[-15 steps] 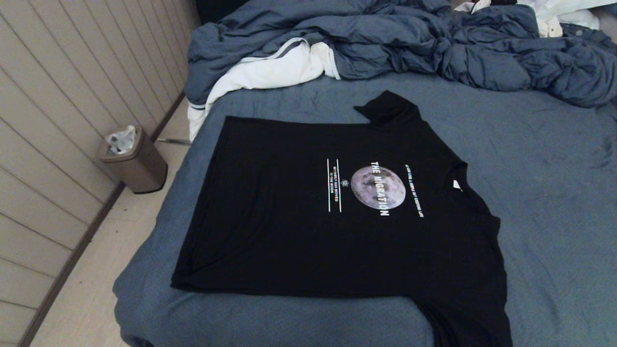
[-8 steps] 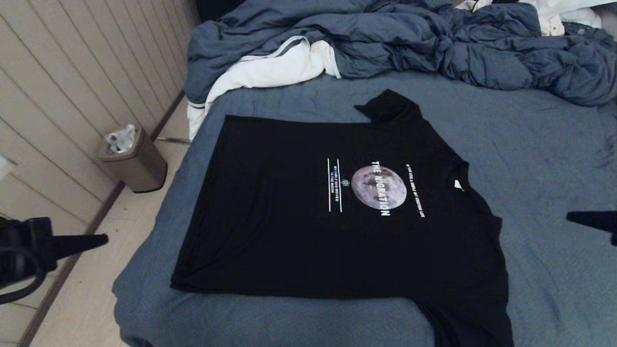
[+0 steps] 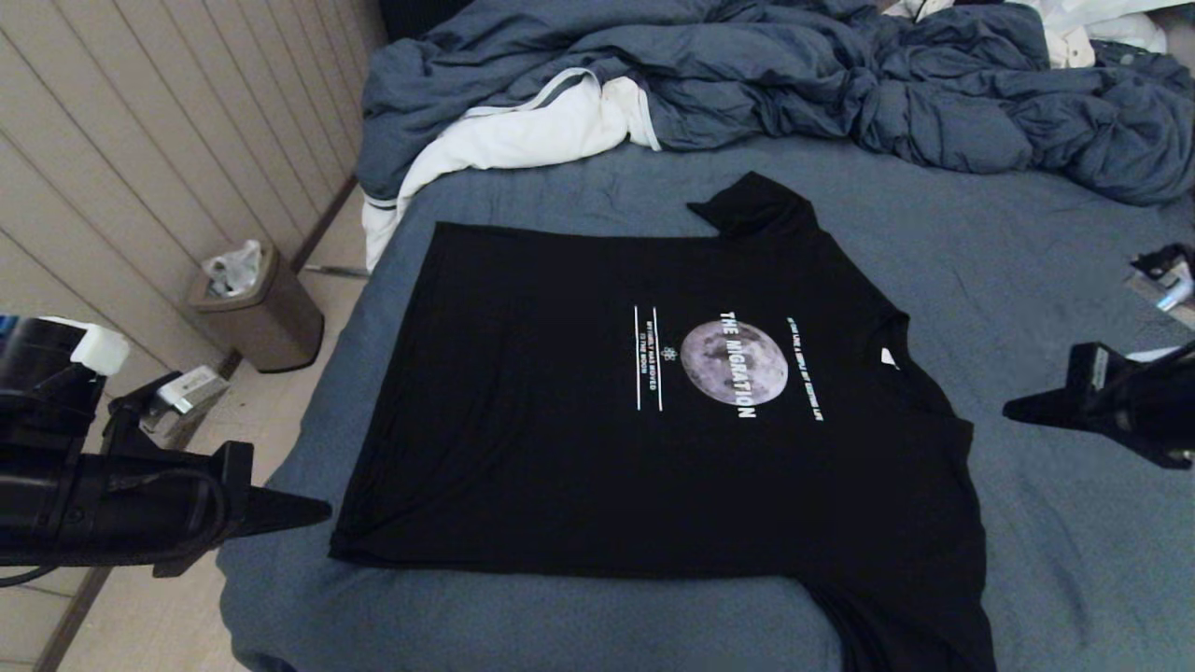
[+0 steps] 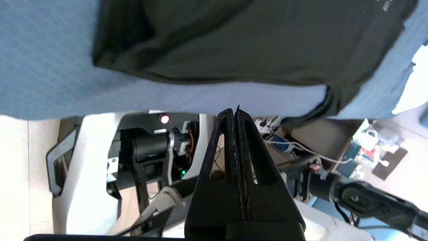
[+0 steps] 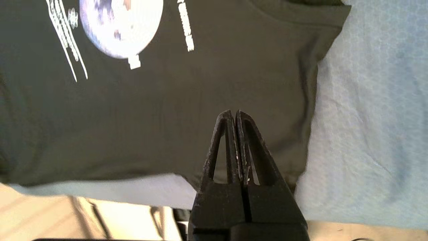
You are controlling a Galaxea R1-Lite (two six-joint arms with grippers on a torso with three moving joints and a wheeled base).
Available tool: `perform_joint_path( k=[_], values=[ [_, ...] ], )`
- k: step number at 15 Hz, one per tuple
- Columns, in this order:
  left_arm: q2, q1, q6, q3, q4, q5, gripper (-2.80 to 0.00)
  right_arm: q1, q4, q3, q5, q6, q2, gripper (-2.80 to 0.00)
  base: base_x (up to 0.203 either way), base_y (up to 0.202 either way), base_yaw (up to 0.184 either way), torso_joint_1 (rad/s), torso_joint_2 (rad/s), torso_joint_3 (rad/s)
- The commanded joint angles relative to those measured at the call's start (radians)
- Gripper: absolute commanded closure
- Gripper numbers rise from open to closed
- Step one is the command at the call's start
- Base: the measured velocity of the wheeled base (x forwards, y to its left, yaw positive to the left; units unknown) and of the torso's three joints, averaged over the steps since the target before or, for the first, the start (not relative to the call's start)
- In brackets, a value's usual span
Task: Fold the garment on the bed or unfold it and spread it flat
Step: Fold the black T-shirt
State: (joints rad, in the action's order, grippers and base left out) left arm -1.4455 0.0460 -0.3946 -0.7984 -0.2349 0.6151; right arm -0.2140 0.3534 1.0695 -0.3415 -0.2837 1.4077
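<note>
The garment, a black T-shirt with a grey moon print and white lettering, lies spread flat on the bed, collar to the right, hem to the left. One sleeve points to the far side; the near sleeve hangs over the bed's front edge. My left gripper is shut and empty, its tip just left of the shirt's near hem corner. My right gripper is shut and empty, hovering right of the collar. The left wrist view shows the shirt beyond the shut left gripper; the right wrist view shows the shirt under the shut right gripper.
A rumpled blue-grey duvet is piled along the bed's far side, with a white cloth with grey trim spilling over the far left corner. A bin stands on the floor by the panelled wall at left.
Both arms have come into view and moved inward: the left gripper toward the shirt's near hem corner, the right gripper toward the collar side. The shirt has not moved.
</note>
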Motion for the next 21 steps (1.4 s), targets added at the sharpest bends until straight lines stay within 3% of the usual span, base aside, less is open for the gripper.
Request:
perform_joint_path(
  k=[1,6,8,9,13,18,21],
  values=[
    [-0.052,-0.012,-0.001,0.037,0.06,0.003,0.0,-0.003,0.009,0.05,0.003,-0.015,0.038,0.0,0.0,0.0,0.0,0.0,0.0,0.0],
    [-0.267,-0.124,0.01,0.072,0.363,-0.011,0.0,-0.032,0.131,0.18,0.022,-0.018,0.004,0.0,0.0,0.0,0.0,0.0,0.0,0.0],
    [-0.331,-0.138,0.012,0.07,0.44,-0.046,0.0,-0.028,0.131,0.184,0.021,-0.019,0.008,0.0,0.0,0.0,0.0,0.0,0.0,0.0],
    [-0.358,-0.139,0.013,0.072,0.478,-0.062,-2.8,-0.028,0.129,0.186,0.022,-0.019,0.013,0.0,0.0,0.0,0.0,0.0,0.0,0.0],
    [-0.353,-0.134,0.015,0.103,0.527,-0.075,-2.8,-0.033,0.122,0.196,0.021,-0.015,0.042,0.0,0.0,0.0,0.0,0.0,0.0,0.0],
    [-0.221,-0.089,0.016,0.125,0.479,-0.06,-2.8,-0.036,0.122,0.184,0.021,-0.017,0.059,0.0,0.0,0.0,0.0,0.0,0.0,0.0],
    [-0.222,-0.065,0.009,0.118,0.449,0.023,-2.8,-0.061,0.122,0.185,0.02,-0.011,0.055,0.0,0.0,0.0,0.0,0.0,0.0,0.0]
  ],
)
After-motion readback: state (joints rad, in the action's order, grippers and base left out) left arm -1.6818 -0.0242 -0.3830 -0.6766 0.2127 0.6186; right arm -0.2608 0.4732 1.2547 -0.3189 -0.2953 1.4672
